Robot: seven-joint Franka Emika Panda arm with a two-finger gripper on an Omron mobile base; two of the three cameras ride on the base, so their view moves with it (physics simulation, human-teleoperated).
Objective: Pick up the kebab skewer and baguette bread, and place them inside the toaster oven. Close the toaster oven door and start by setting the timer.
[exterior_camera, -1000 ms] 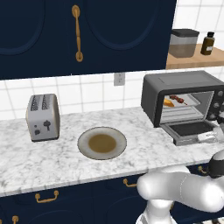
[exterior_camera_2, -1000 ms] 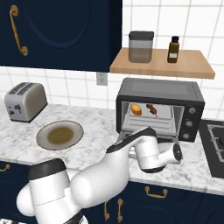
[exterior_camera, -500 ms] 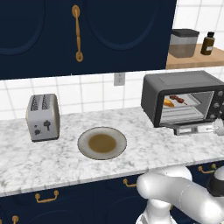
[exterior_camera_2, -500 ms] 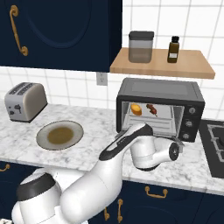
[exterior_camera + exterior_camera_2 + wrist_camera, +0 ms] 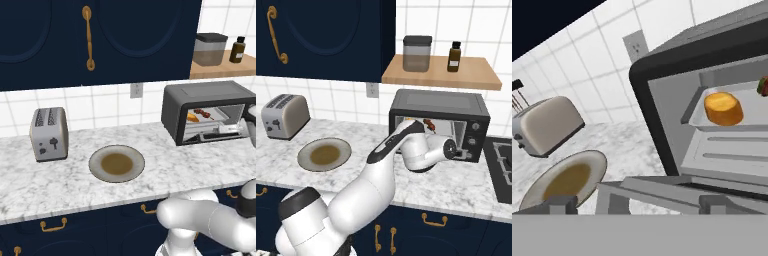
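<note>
Both foods, the baguette bread [image 5: 724, 108] and kebab skewer [image 5: 202, 114], are laid inside the toaster oven [image 5: 210, 111], so its half-raised toaster oven door [image 5: 677, 192] is met by the end effector [image 5: 634, 205], fingers apart.

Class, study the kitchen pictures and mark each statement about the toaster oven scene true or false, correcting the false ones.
1. The baguette bread lies inside the toaster oven. True.
2. The kebab skewer rests on the round plate. False: it is inside the oven beside the bread.
3. The toaster oven door is fully shut. False: it is partly raised, the interior still visible.
4. A silver two-slot toaster stands left of the plate. True.
</note>
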